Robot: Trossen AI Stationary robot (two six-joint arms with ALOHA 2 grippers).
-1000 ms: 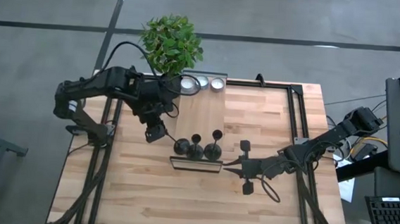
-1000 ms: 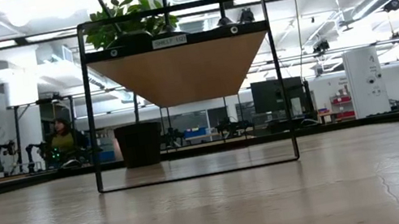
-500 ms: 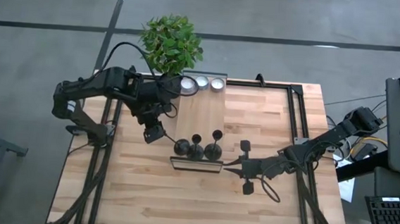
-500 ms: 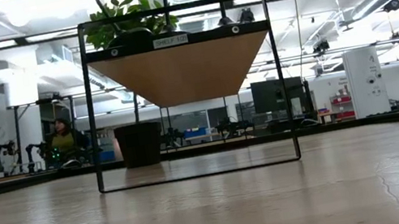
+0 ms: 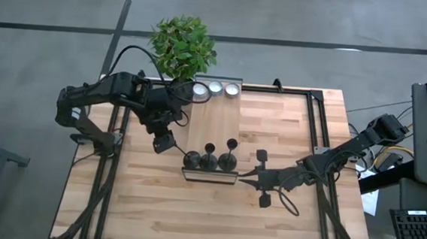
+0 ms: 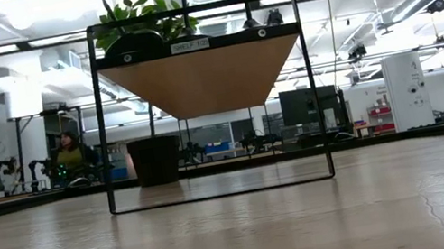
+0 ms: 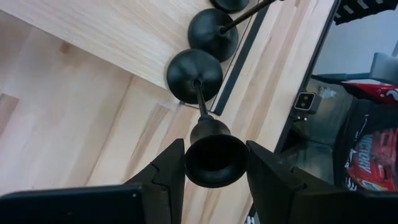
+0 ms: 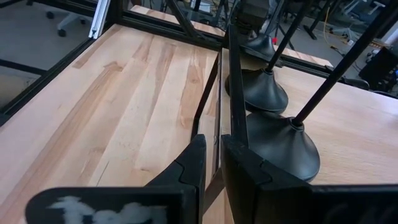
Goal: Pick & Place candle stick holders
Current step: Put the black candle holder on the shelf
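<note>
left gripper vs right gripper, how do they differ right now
The left gripper sits just left of the shelf, its fingers around the cup of the end candle stick holder. The right gripper waits lower, right of the shelf, fingers nearly together on the shelf frame's thin bar, holding no holder. Both are dark and two-fingered.

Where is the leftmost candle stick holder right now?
High view: the leftmost candle stick holder stands at the shelf's front edge, beside two other holders, its cup between the left end effector's fingers.
</note>
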